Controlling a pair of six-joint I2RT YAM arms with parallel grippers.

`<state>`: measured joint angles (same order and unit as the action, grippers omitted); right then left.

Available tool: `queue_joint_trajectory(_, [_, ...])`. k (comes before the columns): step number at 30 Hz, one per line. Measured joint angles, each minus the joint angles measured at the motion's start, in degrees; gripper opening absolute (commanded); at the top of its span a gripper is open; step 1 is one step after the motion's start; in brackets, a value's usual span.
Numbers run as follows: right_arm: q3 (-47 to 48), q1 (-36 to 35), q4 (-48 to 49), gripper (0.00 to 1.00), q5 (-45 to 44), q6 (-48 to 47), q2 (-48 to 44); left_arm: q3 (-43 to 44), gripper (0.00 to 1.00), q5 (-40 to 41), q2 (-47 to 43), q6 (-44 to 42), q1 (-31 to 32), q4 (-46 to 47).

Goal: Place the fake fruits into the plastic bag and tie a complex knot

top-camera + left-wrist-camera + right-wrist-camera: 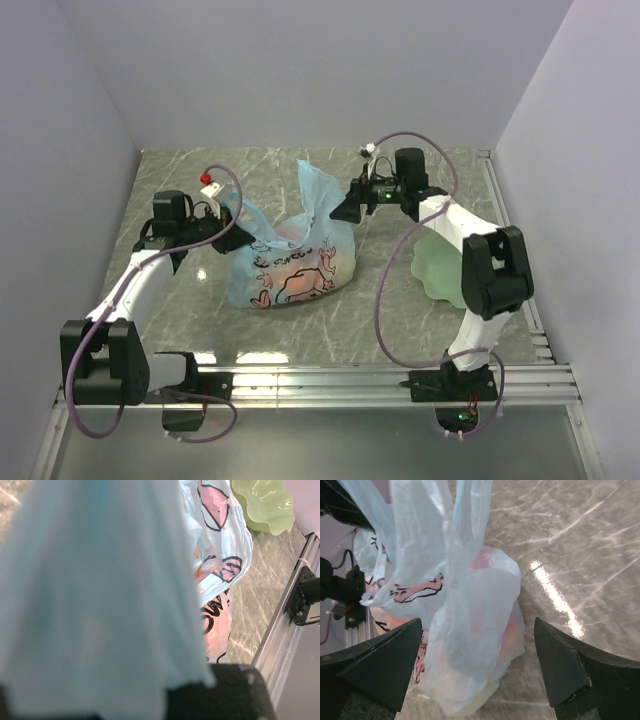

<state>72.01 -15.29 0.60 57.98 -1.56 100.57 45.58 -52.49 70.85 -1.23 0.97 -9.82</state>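
Seeing the plastic bag (290,268) mid-desk (330,335), fake fruits (484,562) showing pink inside. Got the left gripper (232,238) pinched tight on one handle, the right gripper (478,625) spread wide around the other.

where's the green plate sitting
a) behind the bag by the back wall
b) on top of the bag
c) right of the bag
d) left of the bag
c, the top view shows the pale green plate lying on the table to the right of the plastic bag, apart from it.
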Motion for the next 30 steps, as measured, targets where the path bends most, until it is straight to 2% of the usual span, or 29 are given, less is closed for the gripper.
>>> queue_joint_trajectory(4, [1.75, -0.74, 4.28, 0.79, 1.86, 4.31, 5.46, 2.03, 0.01, 0.2, 1.38, -1.62, 0.33, -1.25])
queue_joint_trajectory(5, [2.45, -1.03, 5.49, 0.63, 2.16, 5.62, 6.67, 2.56, 0.01, 0.33, 1.73, -2.51, 0.57, -2.03])
queue_joint_trajectory(7, [3.8, -1.68, 7.76, 0.39, 2.93, 7.52, 8.31, 3.65, 0.0, 0.61, 2.36, -4.11, 1.22, -3.17])
queue_joint_trajectory(8, [4.39, -2.12, 8.92, 0.12, 3.19, 8.5, 8.9, 4.31, 0.01, 0.96, 2.78, -5.05, 1.7, -3.85])
queue_joint_trajectory(10, [5.01, -3.23, 9.97, 0.0, 3.45, 9.55, 9.31, 5.73, 0.01, 2.03, 3.48, -6.86, 2.93, -5.01])
queue_joint_trajectory(15, [6.91, -7.8, 3.37, 0.0, 1.18, 2.91, 8.9, 9.77, 0.01, 5.38, 5.35, -10.54, 7.45, -6.32])
queue_joint_trajectory(20, [7.39, -13.94, -6.64, 0.0, -7.67, -4.87, 7.1, 13.07, 0.01, 8.57, 6.95, -13.57, 12.31, -7.41])
queue_joint_trajectory(24, [7.39, -16.96, -9.55, 0.0, -15.21, -5.86, 5.57, 13.4, 0.01, 9.07, 7.02, -14.73, 14.71, -7.52])
queue_joint_trajectory(30, [7.37, -17.44, -11.1, 0.0, -26.58, -5.35, 3.37, 13.4, 0.01, 11.15, 7.02, -15.98, 16.02, -7.63])
